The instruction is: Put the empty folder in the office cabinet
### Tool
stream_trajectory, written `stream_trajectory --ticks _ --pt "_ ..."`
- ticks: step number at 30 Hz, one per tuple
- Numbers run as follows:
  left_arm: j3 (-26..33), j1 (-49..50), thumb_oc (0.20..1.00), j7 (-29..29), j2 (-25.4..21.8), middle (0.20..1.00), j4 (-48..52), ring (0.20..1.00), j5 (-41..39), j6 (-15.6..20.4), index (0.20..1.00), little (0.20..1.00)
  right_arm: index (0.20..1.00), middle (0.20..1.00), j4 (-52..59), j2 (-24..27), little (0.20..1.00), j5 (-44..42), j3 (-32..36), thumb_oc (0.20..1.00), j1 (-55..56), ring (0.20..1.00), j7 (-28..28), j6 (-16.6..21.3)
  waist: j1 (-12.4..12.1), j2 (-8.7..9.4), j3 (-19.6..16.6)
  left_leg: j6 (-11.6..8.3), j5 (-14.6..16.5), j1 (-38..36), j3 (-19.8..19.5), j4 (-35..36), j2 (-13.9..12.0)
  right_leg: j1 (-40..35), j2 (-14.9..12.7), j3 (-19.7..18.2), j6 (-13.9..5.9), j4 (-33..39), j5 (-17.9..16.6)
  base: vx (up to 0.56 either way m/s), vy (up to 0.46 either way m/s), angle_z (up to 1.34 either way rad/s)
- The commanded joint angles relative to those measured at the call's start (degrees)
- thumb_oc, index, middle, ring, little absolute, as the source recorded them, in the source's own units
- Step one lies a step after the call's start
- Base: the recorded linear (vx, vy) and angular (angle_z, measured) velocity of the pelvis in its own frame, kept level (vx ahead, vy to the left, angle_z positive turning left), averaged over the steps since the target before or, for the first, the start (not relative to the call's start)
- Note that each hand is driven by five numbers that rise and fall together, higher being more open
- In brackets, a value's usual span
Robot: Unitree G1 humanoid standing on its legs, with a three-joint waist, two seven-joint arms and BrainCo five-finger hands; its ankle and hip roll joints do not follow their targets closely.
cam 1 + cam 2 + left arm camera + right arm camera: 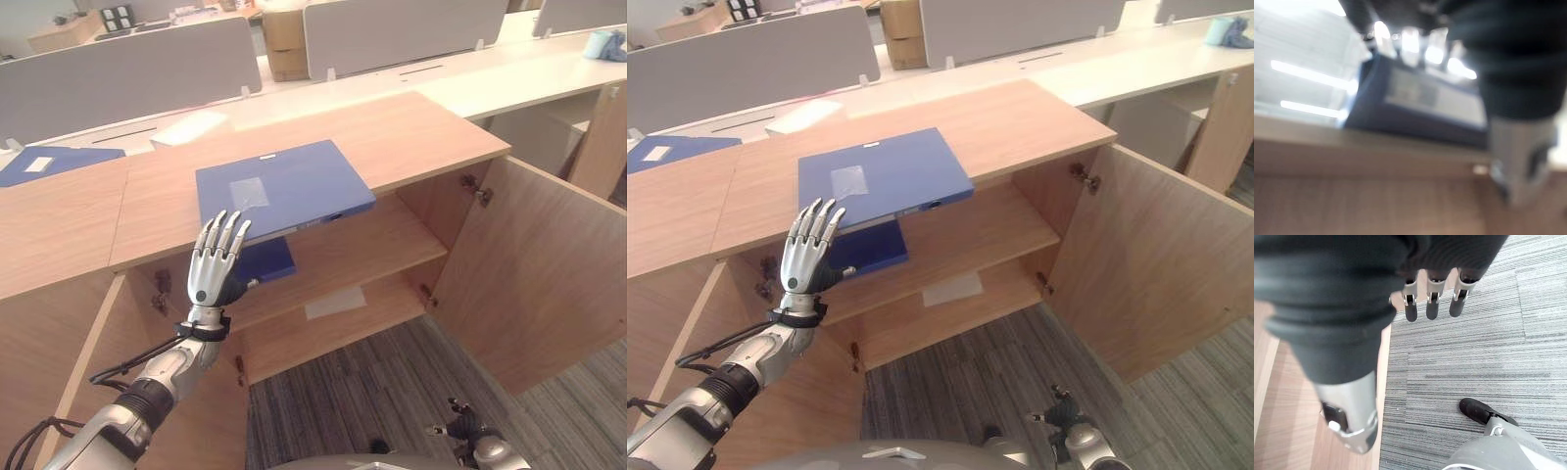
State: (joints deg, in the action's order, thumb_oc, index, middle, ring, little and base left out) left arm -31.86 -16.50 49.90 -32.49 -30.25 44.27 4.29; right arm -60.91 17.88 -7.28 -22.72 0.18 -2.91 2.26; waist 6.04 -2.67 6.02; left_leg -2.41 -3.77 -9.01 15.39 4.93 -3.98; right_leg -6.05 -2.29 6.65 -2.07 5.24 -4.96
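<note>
A blue folder (pixel 279 186) lies flat on the wooden cabinet top (pixel 411 127), its front edge overhanging the open cabinet. My left hand (pixel 216 264) is raised in front of the cabinet with straight, spread fingers. Its fingertips reach the folder's front left corner; whether they touch it I cannot tell. In the left wrist view the folder (pixel 1425 107) shows just past the fingers (pixel 1410 41). A second blue folder (pixel 266 260) lies on the upper shelf inside. My right hand (pixel 1432 303) hangs low over the carpet, fingers relaxed and holding nothing.
The cabinet's right door (pixel 539 274) stands wide open, and the left door (pixel 108 333) swings out beside my left arm. A white sheet (pixel 335 302) lies on the lower shelf. Another blue folder (pixel 49 162) rests on the desk at far left.
</note>
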Motion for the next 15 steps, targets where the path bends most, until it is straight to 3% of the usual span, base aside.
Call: stream_trajectory --ticks 1,6,7,8,9,15 --pt "0.11 -8.91 1.000 1.57 -0.76 1.000 -5.05 1.000 1.06 -1.09 1.000 1.000 1.000 1.000 -1.10 1.41 1.000 0.24 -1.81 1.000 -2.93 1.000 0.45 1.39 0.71 0.86 0.54 -0.44 7.16 -0.12 -0.57 -3.42 -1.54 -2.18 0.30 -1.74 -1.49 -0.24 6.26 0.01 0.018 -0.03" --pt "0.73 -9.77 1.000 1.77 0.04 1.000 -10.35 1.000 -0.02 -1.09 1.000 1.000 1.000 1.000 -0.94 1.64 1.000 0.53 -1.82 1.000 -2.58 1.000 0.39 1.33 1.43 0.67 0.23 -0.30 7.17 -0.54 -0.05 -3.19 -1.39 -2.14 0.37 -2.20 -1.54 -0.24 6.16 0.02 0.035 -0.06" --pt "1.17 -10.07 0.856 2.17 0.23 0.856 -11.96 0.856 -0.18 -0.93 0.856 0.856 1.000 1.000 -1.24 1.61 1.000 0.91 -1.68 1.000 -2.44 1.000 0.24 1.60 1.65 0.59 0.07 -0.23 7.22 -0.73 0.14 -3.08 -1.32 -2.18 0.38 -2.33 -1.58 -0.24 6.16 0.02 0.023 -0.07" --pt "1.30 -10.18 0.561 2.29 0.30 0.561 -12.43 0.561 -0.21 -0.78 0.561 0.561 1.000 1.000 -1.27 1.61 1.000 1.03 -1.64 1.000 -2.41 1.000 0.20 1.61 1.70 0.58 0.03 -0.21 7.23 -0.78 0.21 -3.06 -1.30 -2.19 0.39 -2.37 -1.59 -0.24 6.16 0.02 0.030 -0.10" --pt "1.47 -10.40 0.200 2.39 0.46 0.200 -13.10 0.200 -0.31 -0.73 0.200 0.200 1.000 1.000 -1.24 1.60 1.000 1.13 -1.63 1.000 -2.40 1.000 0.16 1.53 1.80 0.57 -0.04 -0.14 7.29 -0.89 0.30 -2.98 -1.24 -2.17 0.41 -2.45 -1.62 -0.24 6.14 0.01 0.018 -0.07" --pt "2.23 -11.00 0.200 3.01 0.01 0.200 -13.36 0.200 -0.44 1.09 0.200 0.200 1.000 1.000 -1.46 1.83 1.000 1.24 -1.32 1.000 -2.29 1.000 -0.07 1.94 1.91 0.49 -0.14 0.04 7.48 -1.11 0.36 -2.89 -1.00 -2.12 0.37 -2.53 -1.69 -0.24 6.07 0.00 0.006 -0.01"
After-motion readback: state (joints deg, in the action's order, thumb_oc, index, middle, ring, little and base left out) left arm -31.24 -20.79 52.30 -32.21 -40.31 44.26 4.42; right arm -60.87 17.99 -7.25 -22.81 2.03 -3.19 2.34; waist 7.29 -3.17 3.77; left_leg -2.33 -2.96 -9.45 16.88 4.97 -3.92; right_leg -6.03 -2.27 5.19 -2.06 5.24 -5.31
